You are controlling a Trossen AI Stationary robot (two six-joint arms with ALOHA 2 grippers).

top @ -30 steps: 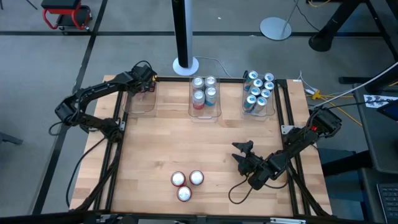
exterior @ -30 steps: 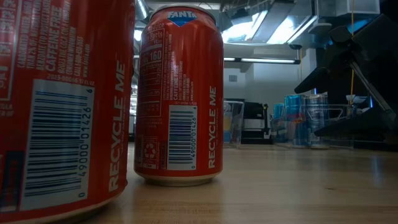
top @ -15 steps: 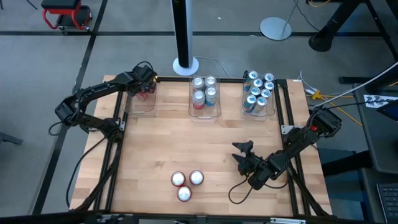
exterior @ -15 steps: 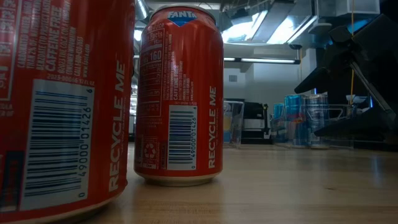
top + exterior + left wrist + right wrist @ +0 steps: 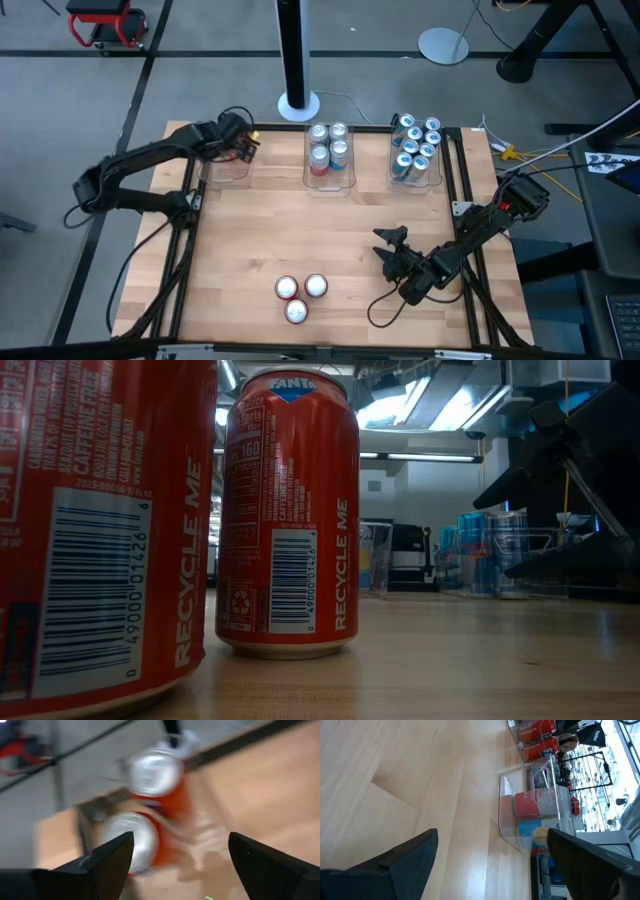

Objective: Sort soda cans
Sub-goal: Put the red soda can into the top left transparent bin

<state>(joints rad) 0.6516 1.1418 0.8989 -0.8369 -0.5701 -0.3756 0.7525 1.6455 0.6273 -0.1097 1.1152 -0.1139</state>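
- The left gripper (image 5: 243, 146) hangs over the far-left clear bin (image 5: 226, 172), at about 11 o'clock on the table (image 5: 240, 240); its fingers (image 5: 107, 860) stand apart with nothing between them.
- Its wrist view shows 2 red cans (image 5: 145, 815) in that bin just beyond the fingertips, so I judge the step in hand to be reaching for one of them again.
- To do that well, the arm should line up over one can before going down, keeping the spread fingers off the bin wall and the silver can tops.
- 3 red cans (image 5: 299, 295) wait unsorted as a tight cluster at 6 o'clock, touching or nearly so; the low view shows 2 of them upright.
- For the next pick, take an outer can of the cluster from above, so a finger does not knock its neighbours over.
- The middle bin (image 5: 330, 180) at 12 o'clock holds 4 cans of mixed colours.
- The right bin (image 5: 416, 182) at 1 o'clock holds about 8 teal-blue cans (image 5: 416, 148).
- The right gripper (image 5: 389, 250) rests low at 4 o'clock, fingers wide apart and empty.
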